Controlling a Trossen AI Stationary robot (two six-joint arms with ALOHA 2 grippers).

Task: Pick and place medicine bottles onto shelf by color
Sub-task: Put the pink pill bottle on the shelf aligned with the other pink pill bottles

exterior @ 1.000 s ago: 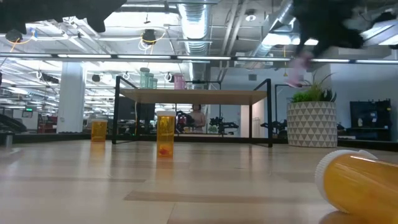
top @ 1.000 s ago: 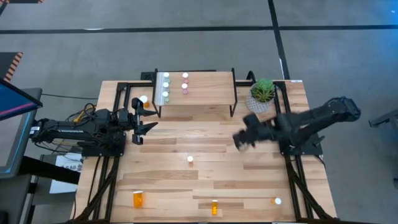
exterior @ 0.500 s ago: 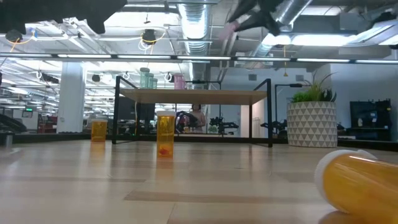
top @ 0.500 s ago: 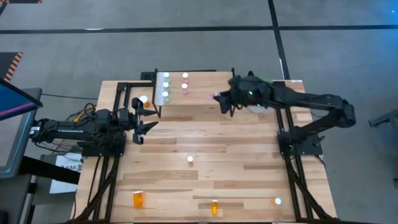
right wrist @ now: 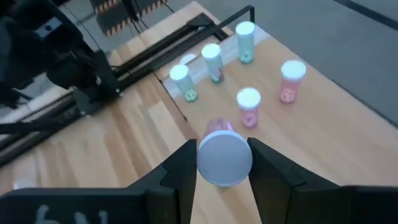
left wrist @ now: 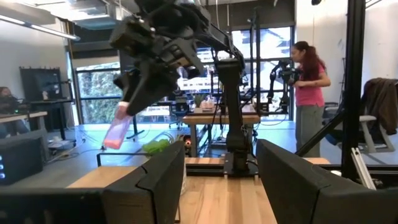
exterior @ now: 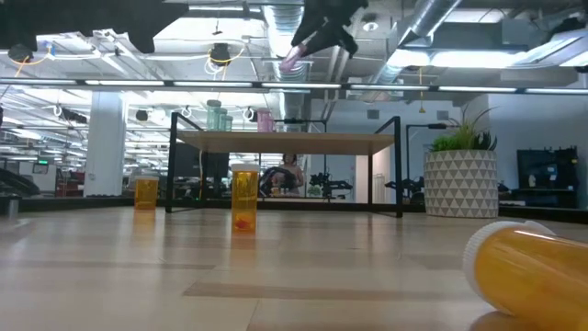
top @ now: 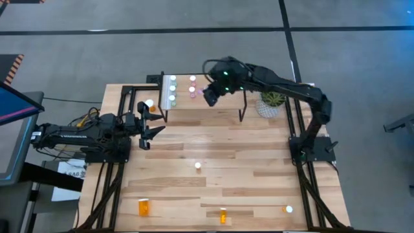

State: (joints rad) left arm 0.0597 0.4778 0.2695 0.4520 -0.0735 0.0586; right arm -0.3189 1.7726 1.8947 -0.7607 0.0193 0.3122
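Right hand (top: pixel 211 96): raised above the shelf (top: pixel 220 103), near its middle, fingers closed on a pink bottle (right wrist: pixel 224 157); in the right wrist view the bottle's white cap sits between the two fingers, and in the left wrist view the pink body (left wrist: pixel 117 129) hangs tilted below the hand. In the low view the held bottle (exterior: pixel 292 58) shows well above the shelf top (exterior: pixel 287 141). Shelf: light wood plank on black legs, standing at the far edge of the worktop (top: pixel 259 162). On the shelf: three green bottles (top: pixel 172 89) in a row along its left end; two pink bottles (top: pixel 192 86) just beside them toward the middle, both upright. The held bottle is near these two pink ones, apart from them and higher. Left hand (top: pixel 152 123): high over the worktop, just left of the shelf's front left leg, fingers spread apart and holding nothing. One white-capped bottle (top: pixel 149 103) stands between the left hand and the shelf's left end. One white-capped bottle (top: pixel 198 166) stands upright mid-worktop. Near the front edge: a larger orange bottle (top: pixel 143 207) lying at left, an orange bottle (top: pixel 223 215) at centre, a capped bottle (top: pixel 288 209) at right. Potted plant (top: pixel 272 98): at the shelf's right end, on the worktop.
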